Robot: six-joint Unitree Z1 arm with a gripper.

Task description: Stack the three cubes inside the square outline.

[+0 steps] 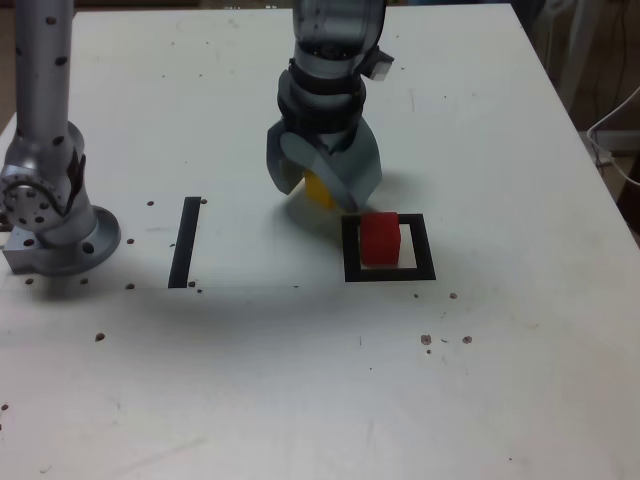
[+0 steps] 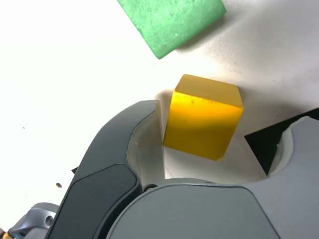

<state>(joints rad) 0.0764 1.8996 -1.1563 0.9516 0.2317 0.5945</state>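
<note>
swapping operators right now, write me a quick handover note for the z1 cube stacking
Gripper: open, its jaws on either side of the yellow cube, which is not clamped.
Red cube: inside the square outline, on the white centre.
Yellow cube: on the table, outside the outline, on its left in the exterior view.
Green cube: beside the yellow one, apart from it, seen only in the wrist view.
Done: red is placed as a likely base.
Left: grip yellow and stack it on red, then add green; that order is my guess.
</note>
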